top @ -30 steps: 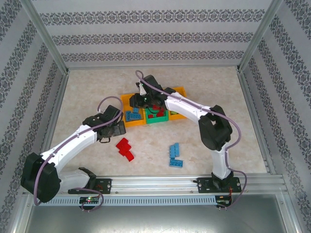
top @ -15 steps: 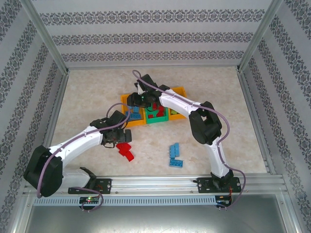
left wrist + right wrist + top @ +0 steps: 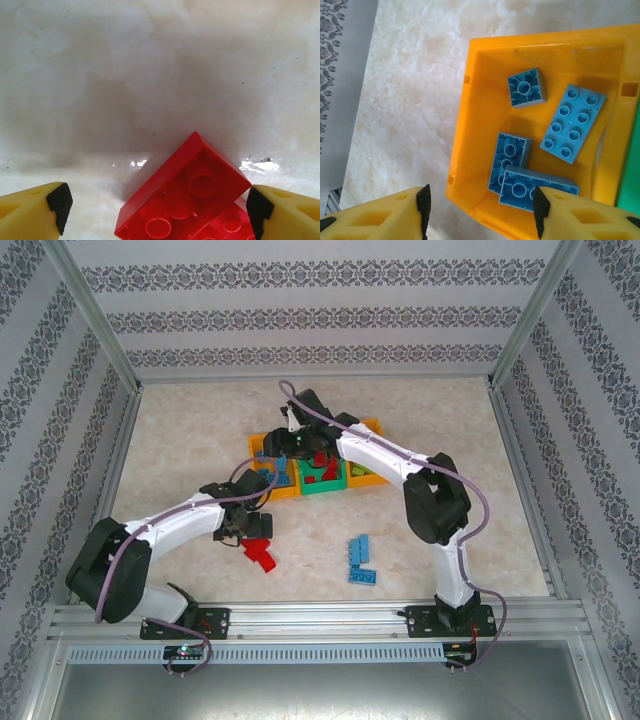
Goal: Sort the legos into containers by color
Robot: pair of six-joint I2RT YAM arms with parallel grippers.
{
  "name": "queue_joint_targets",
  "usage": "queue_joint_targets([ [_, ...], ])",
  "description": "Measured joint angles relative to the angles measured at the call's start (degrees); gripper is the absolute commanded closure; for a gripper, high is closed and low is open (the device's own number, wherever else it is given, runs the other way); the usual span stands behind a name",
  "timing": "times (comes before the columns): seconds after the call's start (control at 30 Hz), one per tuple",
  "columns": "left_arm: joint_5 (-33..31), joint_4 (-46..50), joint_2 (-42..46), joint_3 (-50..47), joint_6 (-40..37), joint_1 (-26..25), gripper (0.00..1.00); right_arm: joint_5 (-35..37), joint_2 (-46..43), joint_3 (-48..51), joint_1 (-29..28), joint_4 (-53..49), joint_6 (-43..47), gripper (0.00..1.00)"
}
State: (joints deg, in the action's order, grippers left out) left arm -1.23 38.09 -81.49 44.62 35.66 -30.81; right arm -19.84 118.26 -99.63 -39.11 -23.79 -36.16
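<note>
Three joined containers stand mid-table: a left orange bin [image 3: 275, 494], a green bin [image 3: 325, 490] and a right orange bin [image 3: 372, 425]. My right gripper [image 3: 283, 455] hovers open over the left orange bin [image 3: 470, 125], nothing between its fingers [image 3: 423, 205]; several blue legos [image 3: 572, 122] lie inside. My left gripper [image 3: 258, 535] is down at three red legos [image 3: 262, 552] on the table. In the left wrist view it [image 3: 157, 210] is open, with two red legos [image 3: 185, 200] lying between the fingers [image 3: 59, 205], the right pad close to a corner of one.
Three blue legos [image 3: 360, 562] lie on the table to the right of the red ones. Red bricks [image 3: 318, 472] sit in the green bin and light green ones [image 3: 360, 475] in the right orange bin. Patterned walls and metal posts enclose the table.
My left gripper has moved from beside the left orange bin toward me and right, down over the red legos. The right arm has stayed over the bins, shifting only slightly.
</note>
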Motion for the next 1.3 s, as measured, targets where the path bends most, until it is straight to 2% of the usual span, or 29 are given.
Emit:
queue_joint_targets([
  [0.1,0.0,0.0,-1.0,0.6,-0.6,0.0,0.11,0.1,-1.5,0.9,0.2,0.0,0.2,0.40],
  [0.4,-0.7,-0.6,-3.4,0.8,-0.5,0.0,0.29,1.2,-4.8,5.2,2.0,0.2,0.5,0.39],
  [0.93,-2.5,-1.3,-3.7,0.8,3.2,0.0,0.50,4.2,-14.1,15.1,3.8,0.3,2.1,0.38],
  [1.2,-2.5,-1.6,-3.8,0.8,3.8,0.0,0.69,5.6,-18.5,20.4,5.7,0.3,3.0,0.38],
  [1.3,-3.0,-1.8,-3.7,0.9,3.6,0.0,0.71,6.8,-21.0,23.1,6.4,0.0,3.6,0.38],
])
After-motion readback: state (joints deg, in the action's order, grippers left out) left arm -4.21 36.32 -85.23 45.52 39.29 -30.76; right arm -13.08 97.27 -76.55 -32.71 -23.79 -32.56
